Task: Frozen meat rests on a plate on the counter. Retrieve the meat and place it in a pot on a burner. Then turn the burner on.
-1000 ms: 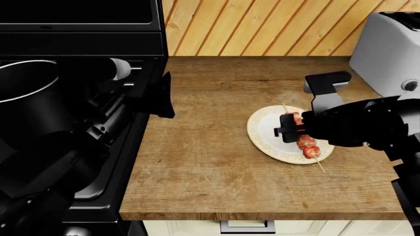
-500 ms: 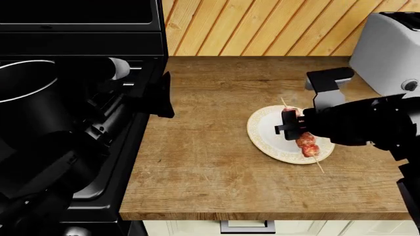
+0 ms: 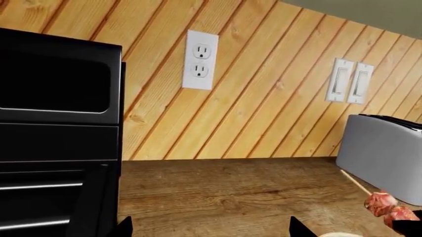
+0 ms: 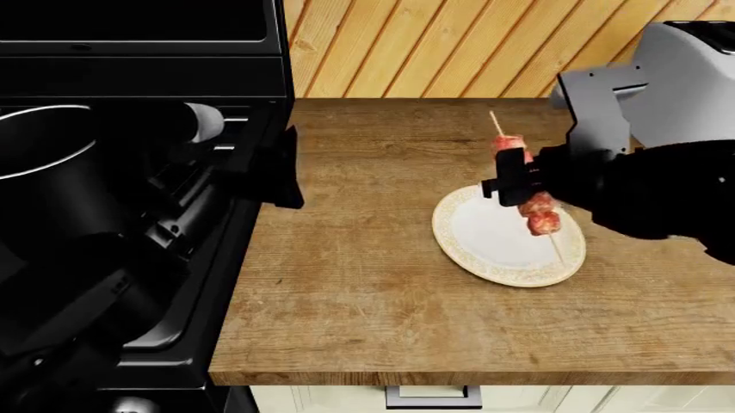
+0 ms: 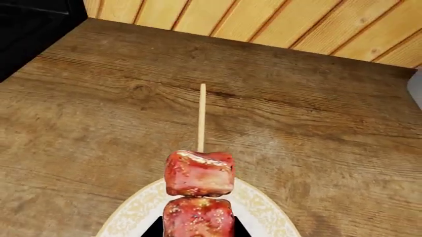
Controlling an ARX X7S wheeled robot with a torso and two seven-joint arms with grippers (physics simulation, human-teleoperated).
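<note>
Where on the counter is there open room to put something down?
Bare wood on the counter lies between the stove edge and the plate, and behind the plate up to the wall. It is crowded at the right, around the right gripper, the meat and the toaster.

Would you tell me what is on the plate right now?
The plate looks bare; the meat is lifted above it in the right gripper. Its far-right rim is hidden behind the arm.

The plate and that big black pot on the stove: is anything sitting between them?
In the head view, bare wooden counter runs from the plate to the stove's edge; there the left gripper and its arm hang before the pot.
</note>
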